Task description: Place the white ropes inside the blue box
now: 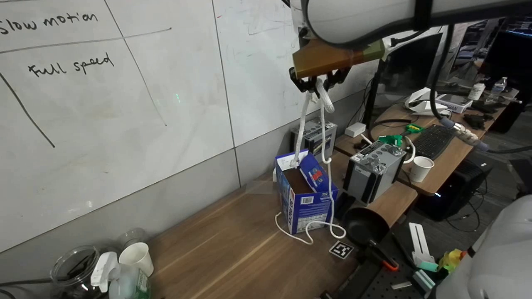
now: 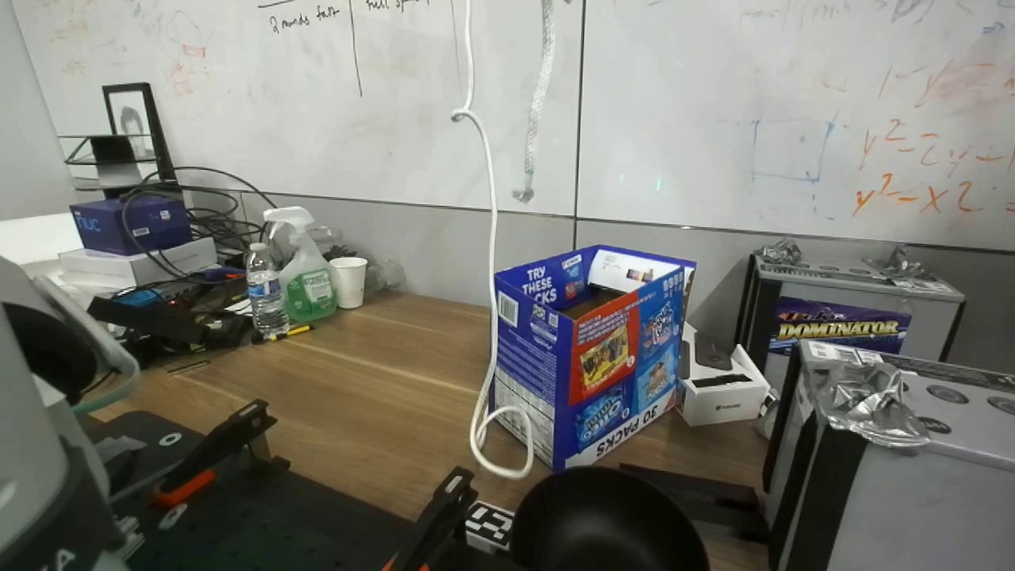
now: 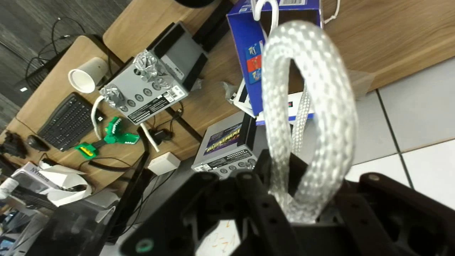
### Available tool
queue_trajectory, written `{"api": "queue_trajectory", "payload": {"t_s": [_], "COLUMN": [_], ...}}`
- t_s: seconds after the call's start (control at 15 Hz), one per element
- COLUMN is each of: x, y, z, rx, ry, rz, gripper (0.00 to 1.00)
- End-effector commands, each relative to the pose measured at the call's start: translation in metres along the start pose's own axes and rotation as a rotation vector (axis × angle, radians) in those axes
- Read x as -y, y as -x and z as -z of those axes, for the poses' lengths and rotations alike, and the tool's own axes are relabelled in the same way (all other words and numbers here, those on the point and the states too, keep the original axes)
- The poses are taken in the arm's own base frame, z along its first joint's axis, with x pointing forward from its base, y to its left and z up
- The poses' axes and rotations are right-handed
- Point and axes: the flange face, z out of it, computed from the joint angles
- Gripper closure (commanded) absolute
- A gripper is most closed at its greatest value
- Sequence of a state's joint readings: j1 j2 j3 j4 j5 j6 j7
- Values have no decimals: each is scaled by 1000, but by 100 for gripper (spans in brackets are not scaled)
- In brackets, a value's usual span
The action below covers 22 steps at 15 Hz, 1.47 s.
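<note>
My gripper [image 1: 318,85] is high above the blue box and shut on the white ropes [image 1: 327,102]. In the wrist view the gripper [image 3: 284,174] has a thick braided loop of the ropes [image 3: 277,92] between its fingers. One strand ends in the air above the box. A thinner, knotted strand of the ropes [image 2: 493,238] hangs down outside the box and curls on the table beside it. The blue box [image 1: 314,211] stands upright with its top open; it also shows in an exterior view [image 2: 527,381] and the wrist view [image 3: 245,42]. The gripper is out of frame in an exterior view.
A black pan [image 2: 607,523] and grey cases [image 1: 376,170] stand near the box. A small white open carton [image 2: 721,396] is beside it. A whiteboard wall [image 1: 124,124] runs behind the table. A spray bottle [image 2: 308,274] and paper cup [image 2: 349,281] stand farther along.
</note>
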<state>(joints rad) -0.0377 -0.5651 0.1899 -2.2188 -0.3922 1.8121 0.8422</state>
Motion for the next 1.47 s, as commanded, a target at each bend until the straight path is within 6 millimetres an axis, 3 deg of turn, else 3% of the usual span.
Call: {"api": "queue_trajectory", "payload": {"t_s": [0.0,0.47,0.93,1.4], "x": [2,29,40,49], "y": [-18,-41,-58,-70], "z": [-15,-104,-188,-237], "rx": [-11,67,156,221], "ry": [53,132,146,79], "rz": [-12,39,75,122], "gripper": [93,93,93,93]}}
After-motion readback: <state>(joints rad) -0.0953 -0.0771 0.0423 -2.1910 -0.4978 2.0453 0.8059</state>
